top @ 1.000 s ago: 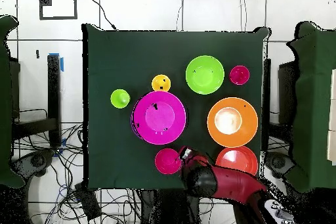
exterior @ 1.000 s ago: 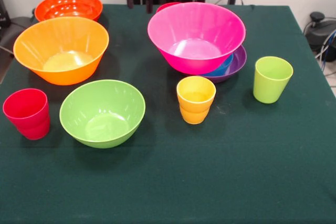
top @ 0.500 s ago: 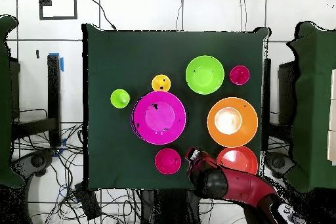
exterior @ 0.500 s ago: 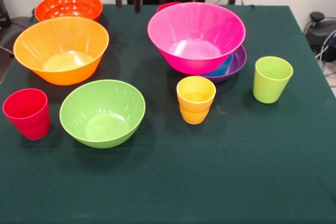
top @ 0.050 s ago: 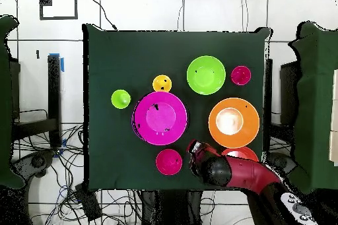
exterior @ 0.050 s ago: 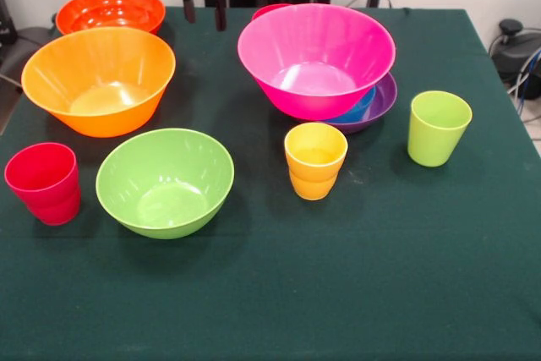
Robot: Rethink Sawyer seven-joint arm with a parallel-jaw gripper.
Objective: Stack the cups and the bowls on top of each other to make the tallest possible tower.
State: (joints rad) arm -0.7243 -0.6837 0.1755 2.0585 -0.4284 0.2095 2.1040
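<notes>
My gripper (exterior @ 0.050 s ago: 204, 13) hangs open and empty at the table's far side, between the red-orange bowl (exterior @ 0.050 s ago: 110, 8) and the small red bowl (exterior @ 0.050 s ago: 269, 10). The tower is a large pink bowl (exterior @ 0.050 s ago: 316, 57) nested on a blue bowl (exterior @ 0.050 s ago: 355, 110) inside a purple bowl (exterior @ 0.050 s ago: 382, 101). A light orange bowl (exterior @ 0.050 s ago: 99, 78) and a lime green bowl (exterior @ 0.050 s ago: 165, 179) stand apart at the left. The red cup (exterior @ 0.050 s ago: 44, 182), yellow cup (exterior @ 0.050 s ago: 315, 160) and lime green cup (exterior @ 0.050 s ago: 438, 127) stand upright and single. Overhead, the gripper (top @ 0.050 s ago: 193, 148) sits between the small red bowl (top @ 0.050 s ago: 169, 161) and the light orange bowl (top @ 0.050 s ago: 233, 122).
A dark green cloth (exterior @ 0.050 s ago: 338, 293) covers the table. In the overhead view my arm (top @ 0.050 s ago: 237, 173) covers part of the red-orange bowl (top @ 0.050 s ago: 245, 152). Cables and equipment lie off the table's right edge (exterior @ 0.050 s ago: 516, 48).
My gripper has moved away from the small red bowl, leftwards in the front view, and come lower into the picture. No cup or bowl has shifted.
</notes>
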